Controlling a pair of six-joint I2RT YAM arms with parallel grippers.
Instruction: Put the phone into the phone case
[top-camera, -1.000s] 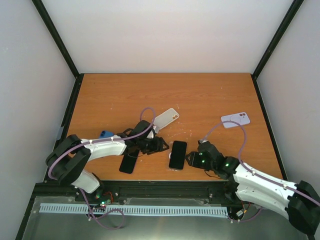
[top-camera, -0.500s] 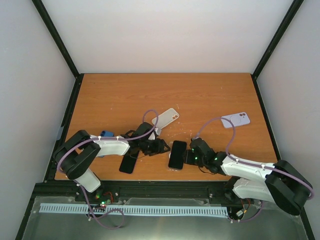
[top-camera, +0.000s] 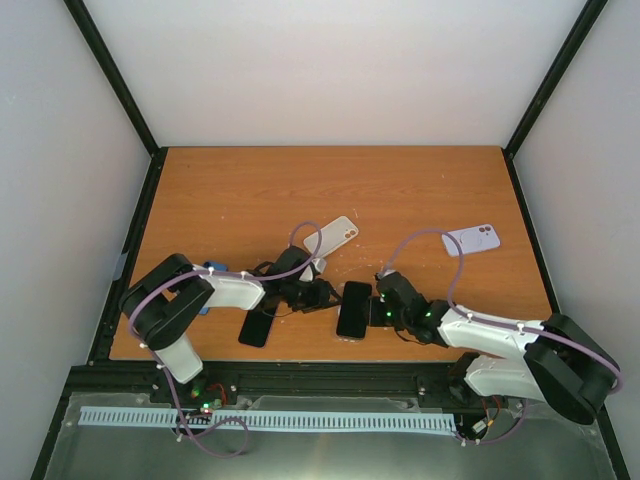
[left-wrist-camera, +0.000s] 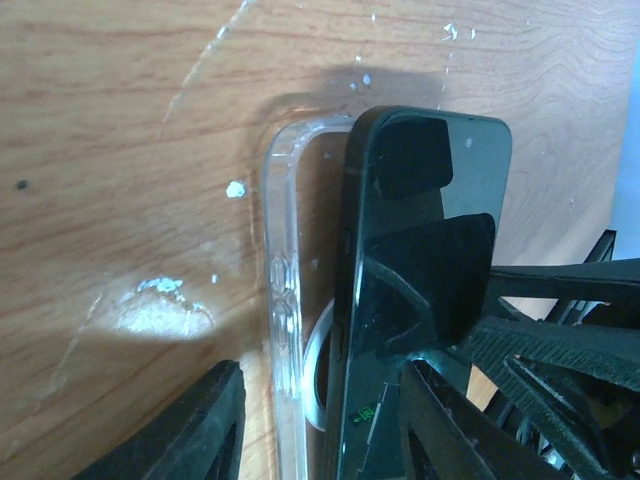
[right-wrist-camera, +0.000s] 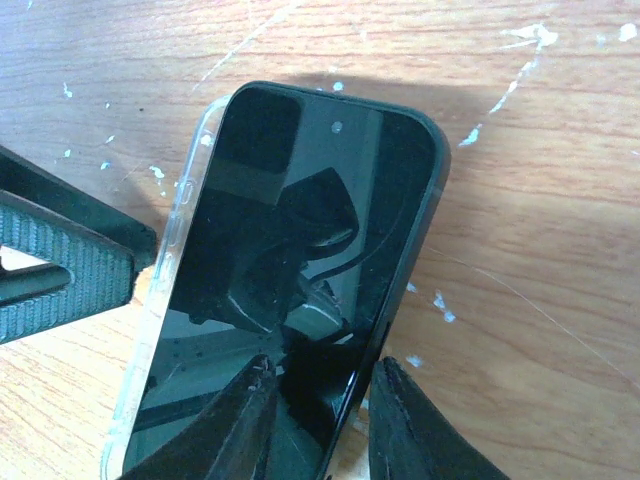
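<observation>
Black phone (top-camera: 353, 309) between left fingers (top-camera: 325, 296) and right fingers (top-camera: 378, 312).

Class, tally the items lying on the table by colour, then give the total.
Black phones: 2
Clear case: 1
Pale phones or cases: 2
Blue item, partly hidden: 1
Total: 6

phone (right-wrist-camera: 300, 250): glossy black glass | phone case (left-wrist-camera: 283, 290): clear smooth plastic | table (right-wrist-camera: 520, 150): wood grain, scuffed matt
</observation>
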